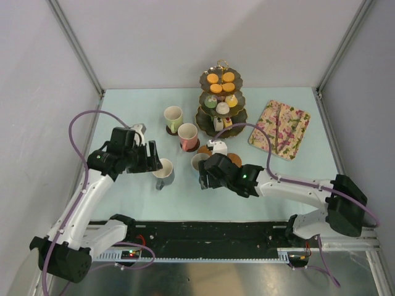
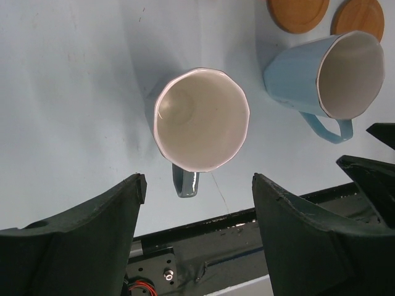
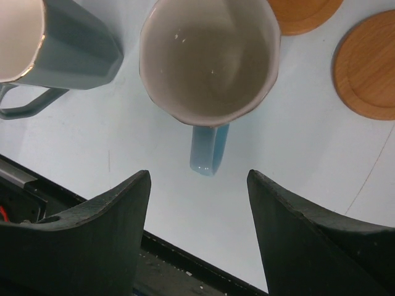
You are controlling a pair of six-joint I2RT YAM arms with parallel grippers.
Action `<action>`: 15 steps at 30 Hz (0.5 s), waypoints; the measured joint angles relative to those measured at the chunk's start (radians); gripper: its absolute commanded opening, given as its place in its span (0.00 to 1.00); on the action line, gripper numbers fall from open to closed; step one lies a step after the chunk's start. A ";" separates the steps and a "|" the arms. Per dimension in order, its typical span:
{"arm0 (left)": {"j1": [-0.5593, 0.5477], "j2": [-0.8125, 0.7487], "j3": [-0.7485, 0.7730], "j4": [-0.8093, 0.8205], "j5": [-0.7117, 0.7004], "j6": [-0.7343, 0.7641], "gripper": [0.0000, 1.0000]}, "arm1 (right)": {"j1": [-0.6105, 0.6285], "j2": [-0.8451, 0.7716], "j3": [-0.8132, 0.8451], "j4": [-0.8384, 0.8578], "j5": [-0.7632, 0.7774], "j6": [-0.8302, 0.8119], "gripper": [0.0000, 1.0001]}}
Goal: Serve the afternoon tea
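Left end effector [image 2: 199,185] gaped over the grey mug [image 2: 202,120], right end effector [image 3: 199,179] gaped over the blue mug [image 3: 210,58]; so close, I feared knocking one over.

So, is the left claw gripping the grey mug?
No: the left claw is open above the grey mug, fingers clear of it.

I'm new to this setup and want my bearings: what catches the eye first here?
A dark three-tier stand at the back centre, stacked with bright little cakes, stands out first. Further forward, both grippers are open, the left gripper above a grey mug and the right gripper above a blue mug. A floral tray lies right of the stand.
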 measured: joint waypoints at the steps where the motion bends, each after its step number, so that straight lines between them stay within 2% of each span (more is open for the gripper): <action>1: 0.000 0.004 0.000 -0.001 0.000 -0.003 0.77 | 0.001 0.016 0.006 0.001 0.000 0.001 0.69; 15: 0.000 0.055 -0.035 -0.014 -0.036 -0.019 0.77 | 0.003 0.180 0.064 0.000 0.034 0.004 0.59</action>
